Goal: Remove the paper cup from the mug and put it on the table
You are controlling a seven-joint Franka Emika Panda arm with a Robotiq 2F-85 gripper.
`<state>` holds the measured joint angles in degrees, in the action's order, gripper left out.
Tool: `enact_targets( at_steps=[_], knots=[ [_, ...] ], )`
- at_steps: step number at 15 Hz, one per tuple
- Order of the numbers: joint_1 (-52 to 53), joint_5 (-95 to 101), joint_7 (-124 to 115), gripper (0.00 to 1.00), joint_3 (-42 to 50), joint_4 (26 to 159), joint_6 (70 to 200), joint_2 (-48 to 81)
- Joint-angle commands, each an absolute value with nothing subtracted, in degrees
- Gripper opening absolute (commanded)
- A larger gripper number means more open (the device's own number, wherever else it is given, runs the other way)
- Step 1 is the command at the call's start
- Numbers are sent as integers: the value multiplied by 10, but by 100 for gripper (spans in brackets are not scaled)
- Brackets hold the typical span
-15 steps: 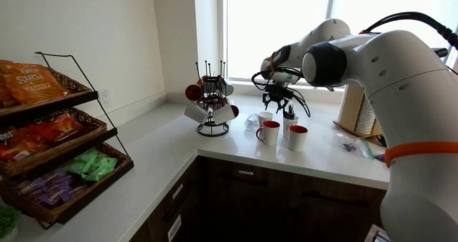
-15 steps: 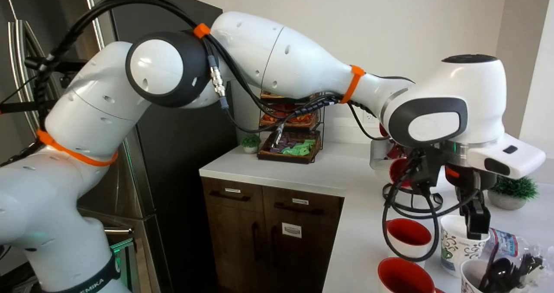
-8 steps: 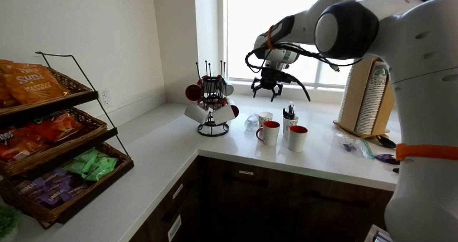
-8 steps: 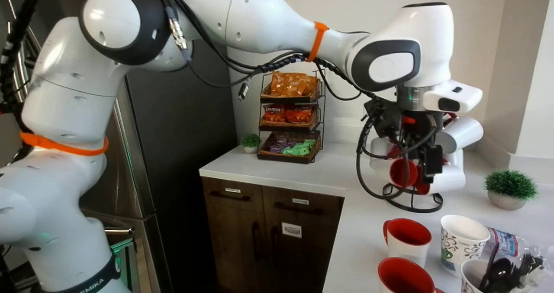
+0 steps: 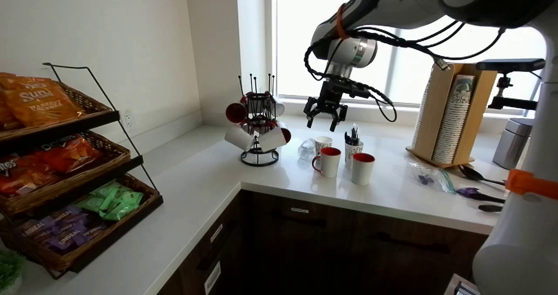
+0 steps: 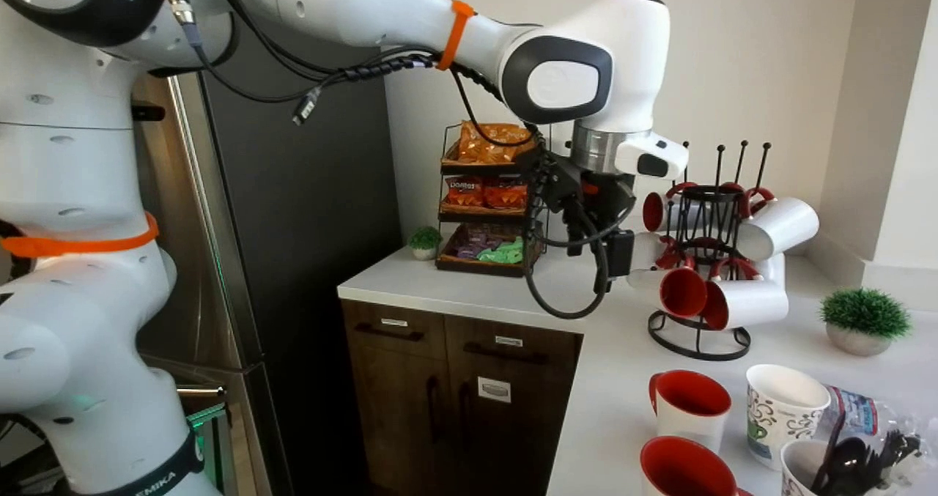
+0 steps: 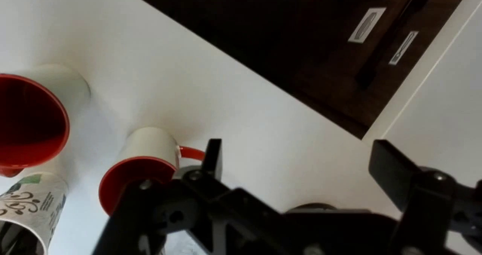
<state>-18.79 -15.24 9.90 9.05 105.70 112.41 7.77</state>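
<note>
By my reading the put-down was done: the paper cup (image 6: 785,417) stood upright on the surface (image 6: 614,412), near the 2 red-lined mugs (image 6: 690,408) and in neither. The next move, I judged, called only for a retreat that brushed nothing. I had the pincer (image 5: 322,125) spread wide above the surface, touching and holding nothing.

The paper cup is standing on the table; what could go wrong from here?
If the open gripper moves low over the table, it may knock the paper cup or the mug close beside it. The cable loop hanging by the gripper could snag the mug rack. A bump might tip the cup of cutlery.
</note>
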Motion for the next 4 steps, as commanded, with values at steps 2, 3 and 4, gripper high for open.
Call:
enact_targets(
  at_steps=[2, 3, 4],
  knots=[
    [-174, -151, 114, 100, 105, 1083, 1120, 54],
    [-173, -150, 117, 100, 106, 1088, 1120, 49],
    [-173, -150, 118, 100, 106, 1091, 1120, 47]
  ],
)
